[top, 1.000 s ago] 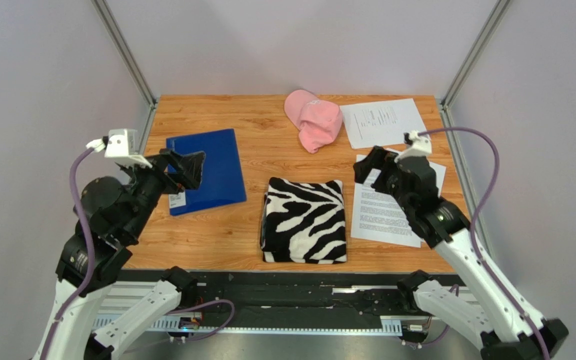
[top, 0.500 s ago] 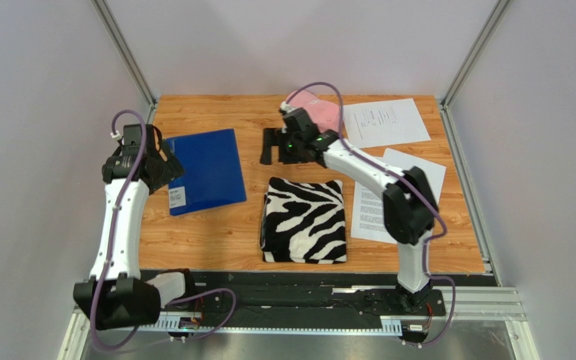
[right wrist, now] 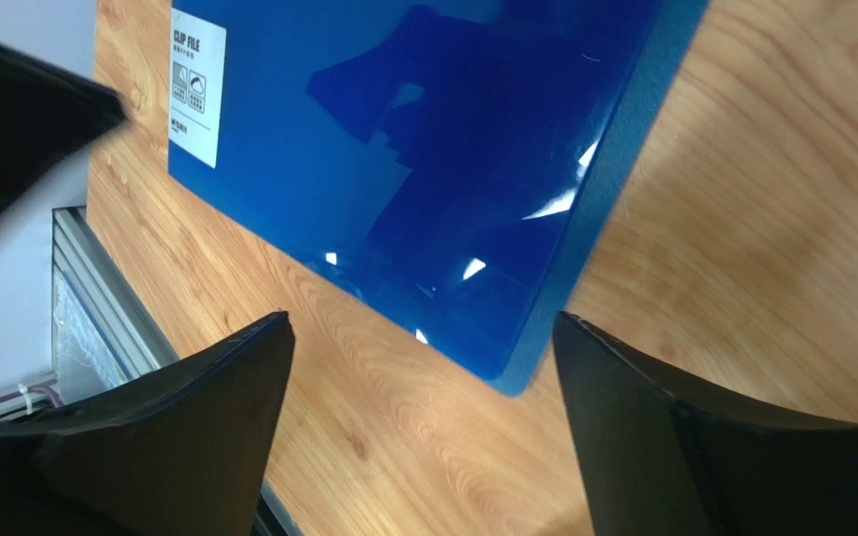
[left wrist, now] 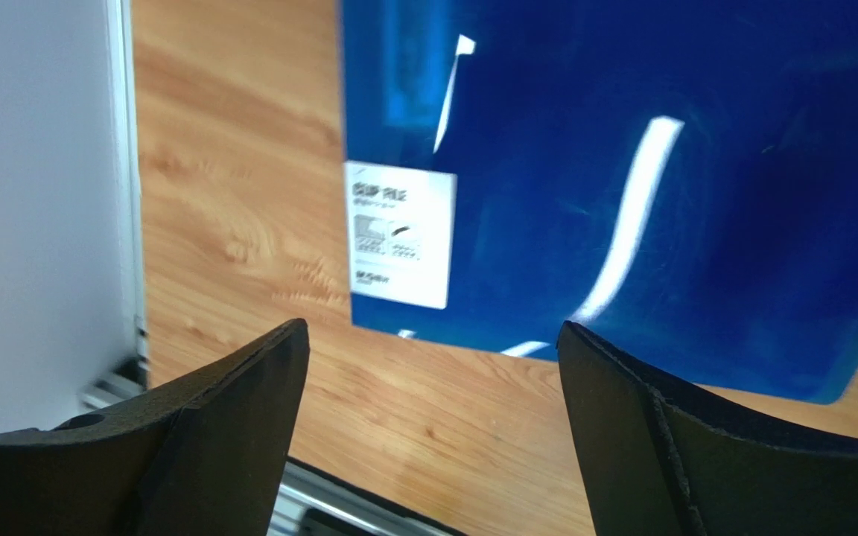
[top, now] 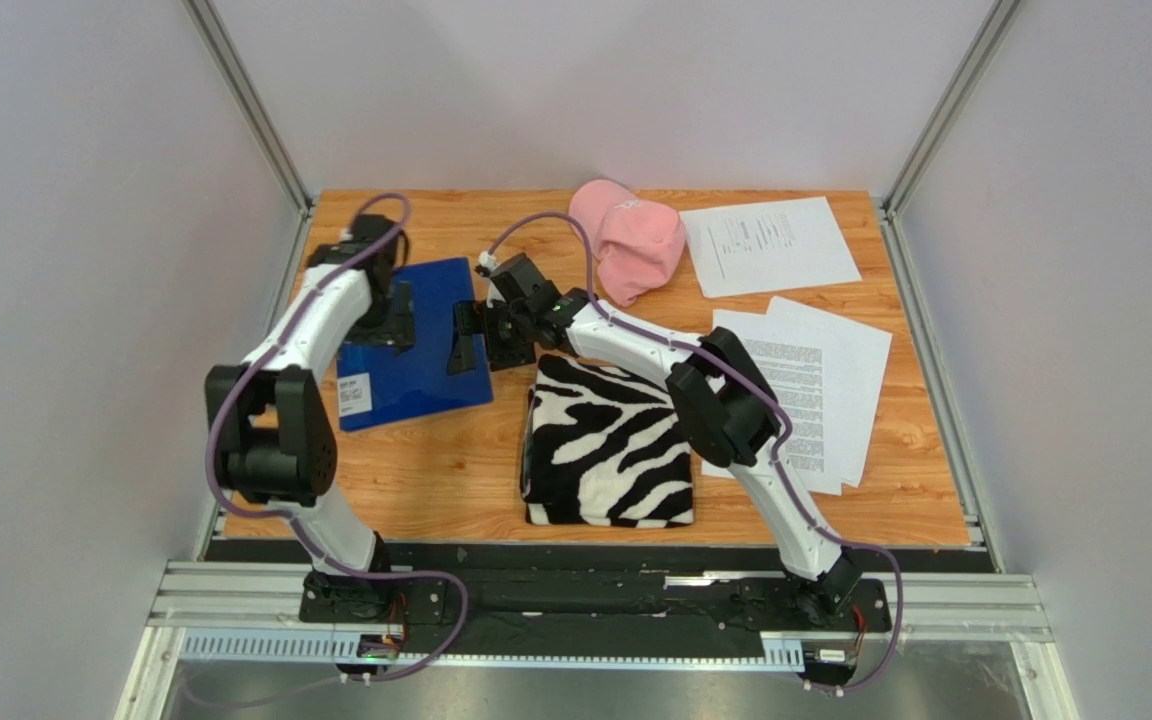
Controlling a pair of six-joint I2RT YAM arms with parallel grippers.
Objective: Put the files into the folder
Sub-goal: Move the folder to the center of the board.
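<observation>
The closed blue folder (top: 414, 357) lies flat at the table's left, white label (top: 352, 396) at its near-left corner. It also shows in the left wrist view (left wrist: 646, 190) and the right wrist view (right wrist: 400, 168). My left gripper (top: 394, 318) is open and empty above the folder's middle. My right gripper (top: 470, 338) is open and empty over the folder's right edge. The files are loose white sheets: two overlapping (top: 815, 390) at the right and one (top: 767, 245) at the far right.
A zebra-striped folded cloth (top: 609, 440) lies at the near middle. A pink cap (top: 627, 237) sits at the far middle. Metal frame posts stand at the far corners; a rail runs along the near edge.
Both arms have reached out to the folder: the left gripper moved from its left edge to over its middle, the right gripper swung left from the far middle to its right edge.
</observation>
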